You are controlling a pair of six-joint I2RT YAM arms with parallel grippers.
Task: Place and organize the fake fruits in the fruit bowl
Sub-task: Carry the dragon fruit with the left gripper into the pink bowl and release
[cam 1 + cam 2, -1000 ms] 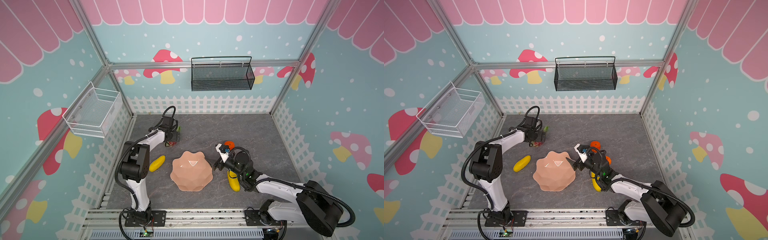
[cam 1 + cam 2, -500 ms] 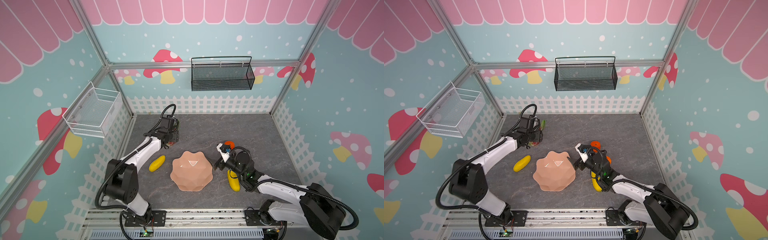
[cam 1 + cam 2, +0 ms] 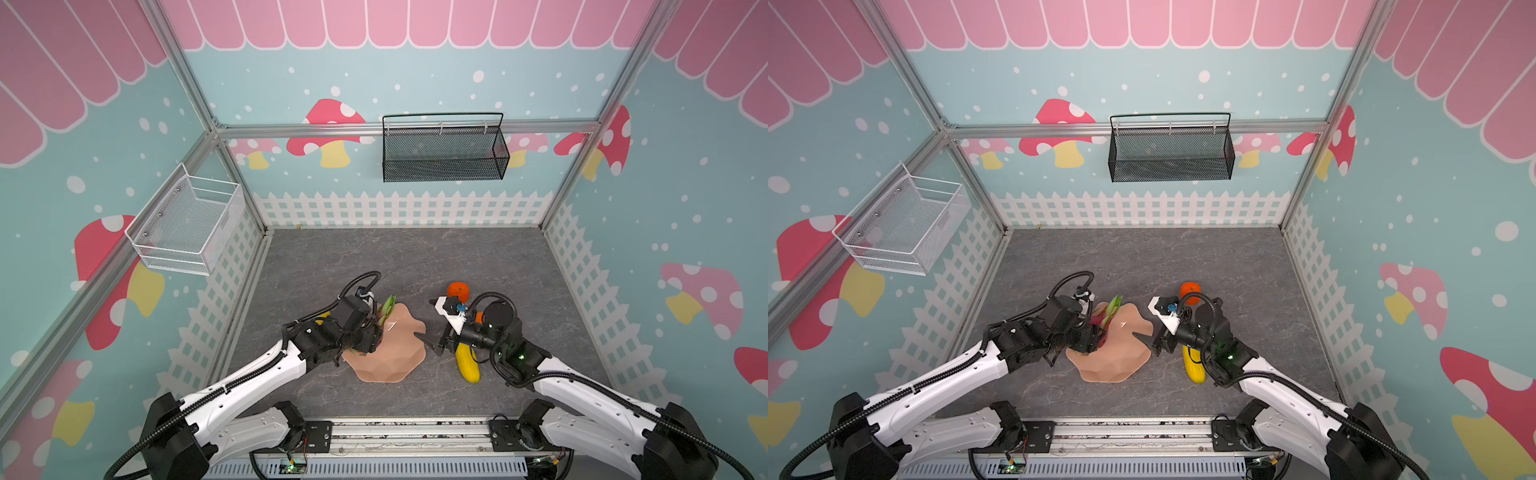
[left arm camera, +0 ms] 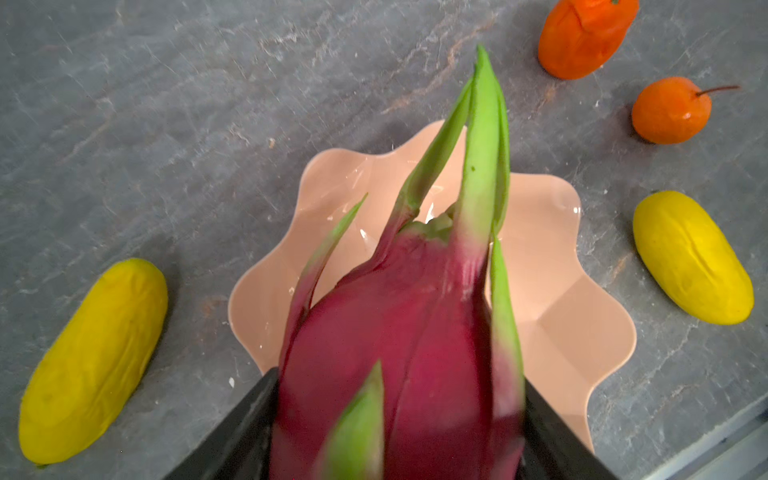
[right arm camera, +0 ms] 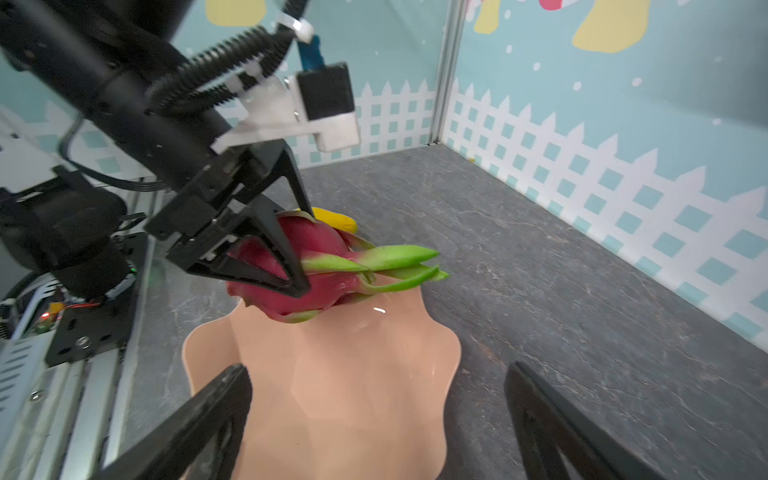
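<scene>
Dragon fruit (image 4: 395, 324) moved over bowl (image 4: 561, 316): magenta, green-tipped.

The grey stone-patterned tabletop (image 3: 415, 257) (image 3: 1142, 257) is seen from high above in both top views, while the wavy-rimmed peach-pink plastic bowl (image 4: 582, 324) (image 5: 353, 395) is viewed closely from opposite sides by the wrist cameras.

Black mesh basket (image 3: 442, 158), white mesh basket (image 3: 189, 226)
</scene>
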